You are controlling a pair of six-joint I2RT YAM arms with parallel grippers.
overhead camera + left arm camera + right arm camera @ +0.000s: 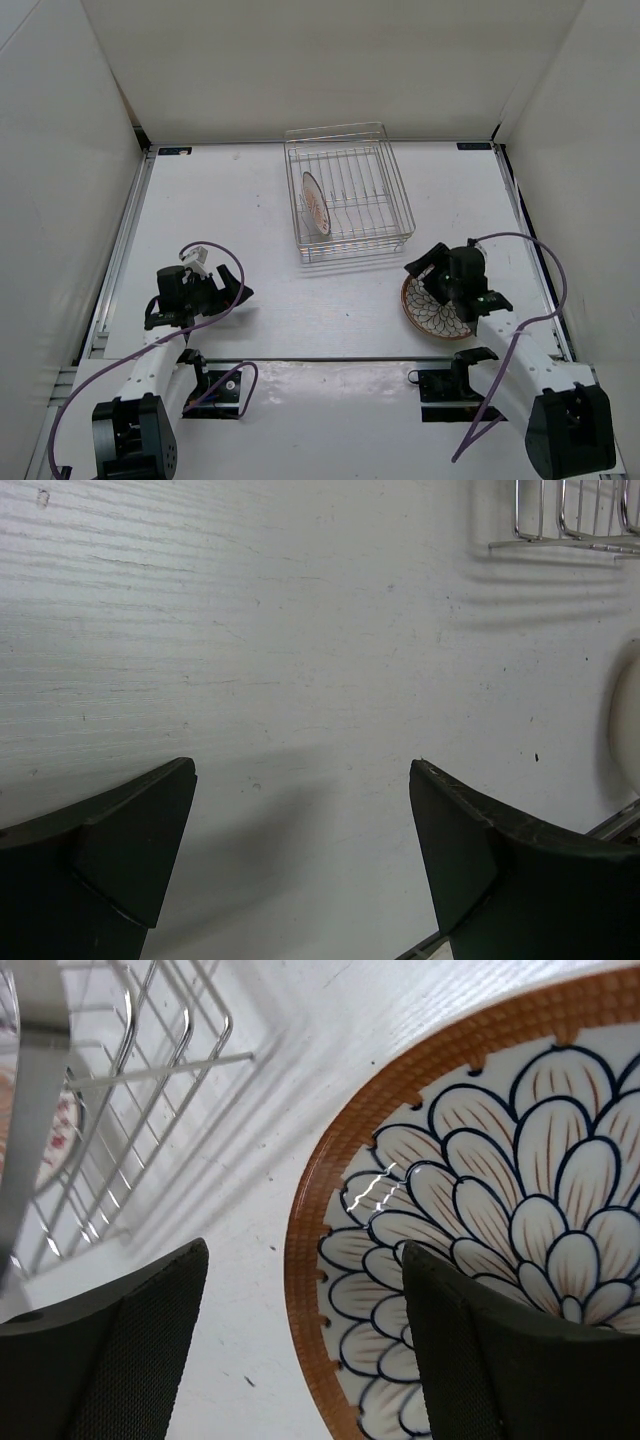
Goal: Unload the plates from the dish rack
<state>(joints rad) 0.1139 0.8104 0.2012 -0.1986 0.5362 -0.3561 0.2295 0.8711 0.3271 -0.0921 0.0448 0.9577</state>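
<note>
left gripper [238,292]: top view, jaws spread, empty, above bare table [300,320]
right gripper [420,270]: jaws spread, empty, over left rim of petal plate [430,315]
petal plate: flat, face up, right of centre
dish rack [350,252]: long axis runs away from arms
rack plate [316,203]: on edge, left slots, face turned right
left wrist: jaws wide, table between, dish rack corner top right
right wrist: jaws wide above petal plate rim, dish rack upper left

A robot lab enclosure — white table [300,310] boxed in by plain white panels [330,60], purple cables [207,244] trailing.
</note>
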